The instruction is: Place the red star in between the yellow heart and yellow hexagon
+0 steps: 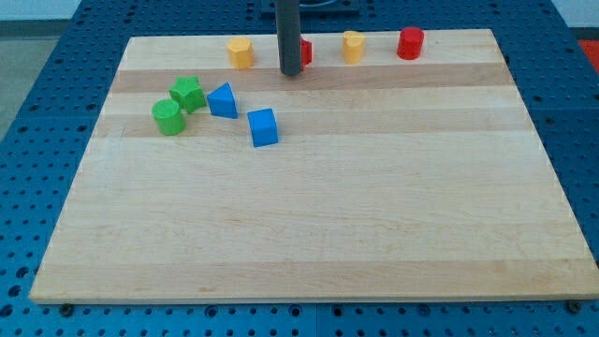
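The red star [306, 52] sits near the view's top edge of the board, mostly hidden behind my rod. My tip [290, 73] is just in front of it, at its left side. The yellow hexagon [241, 51] lies to the left of the star. The yellow heart [353, 46] lies to the right of it. The star is roughly in line between the two yellow blocks.
A red cylinder [410, 43] stands at the top right. A green star [187, 94], a green cylinder [168, 117], a blue triangle [223, 100] and a blue cube [264, 127] cluster at the upper left of the wooden board [318, 215].
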Tool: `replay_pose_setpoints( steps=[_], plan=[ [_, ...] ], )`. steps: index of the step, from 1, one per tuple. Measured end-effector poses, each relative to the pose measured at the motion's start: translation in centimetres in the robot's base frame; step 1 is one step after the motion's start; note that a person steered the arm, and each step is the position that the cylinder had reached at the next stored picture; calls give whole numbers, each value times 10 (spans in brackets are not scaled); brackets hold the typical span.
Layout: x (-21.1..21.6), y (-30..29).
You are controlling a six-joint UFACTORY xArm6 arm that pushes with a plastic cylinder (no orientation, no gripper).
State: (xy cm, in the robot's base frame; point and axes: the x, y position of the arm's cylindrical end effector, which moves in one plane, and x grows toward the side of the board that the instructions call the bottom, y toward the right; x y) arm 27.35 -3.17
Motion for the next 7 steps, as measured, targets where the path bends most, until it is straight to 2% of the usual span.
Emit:
replay_pose_setpoints(
  steps=[5,6,7],
  plan=[
    [-17,0],
    [-15,0],
    [9,-5]
  ],
)
